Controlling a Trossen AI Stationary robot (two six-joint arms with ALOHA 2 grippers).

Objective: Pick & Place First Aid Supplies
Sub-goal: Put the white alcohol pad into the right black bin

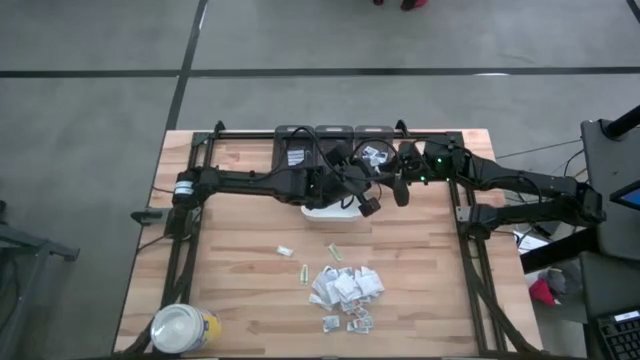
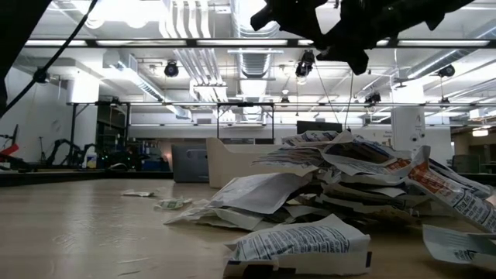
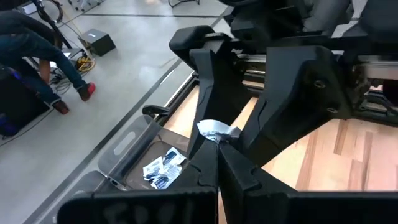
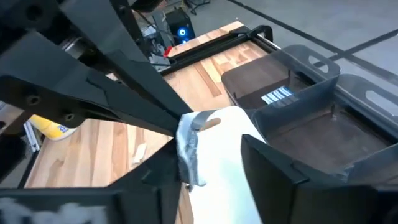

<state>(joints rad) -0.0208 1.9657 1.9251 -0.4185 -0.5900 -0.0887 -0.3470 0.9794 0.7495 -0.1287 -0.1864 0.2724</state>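
Note:
My left gripper (image 3: 217, 154) is shut on one small white packet (image 3: 214, 132), held in the air over the white tray (image 1: 330, 211) at the table's far middle. My right gripper (image 4: 211, 171) faces it from the table's right, open. Its two fingers (image 3: 205, 87) stand on either side of that packet (image 4: 189, 148). Whether one of them touches the packet I cannot tell. The rest of the first aid supplies lie in a loose pile (image 1: 345, 287) on the wood nearer the front, with a few stray packets (image 1: 285, 250) to its left. My left gripper pinches the packet by one end (image 4: 184, 127) between its two fingertips. The fingers come from the table's left, slanting slightly down. The rest of the packet sticks out beyond and below the tips, crumpled and lifted clear above the tray.
Three dark bins (image 1: 300, 150) stand in a row at the far edge, and the right one holds a few packets (image 1: 375, 155). A yellow jar with a white lid (image 1: 185, 326) stands at the near left corner. Beyond the table a person (image 3: 37, 56) bends over the floor.

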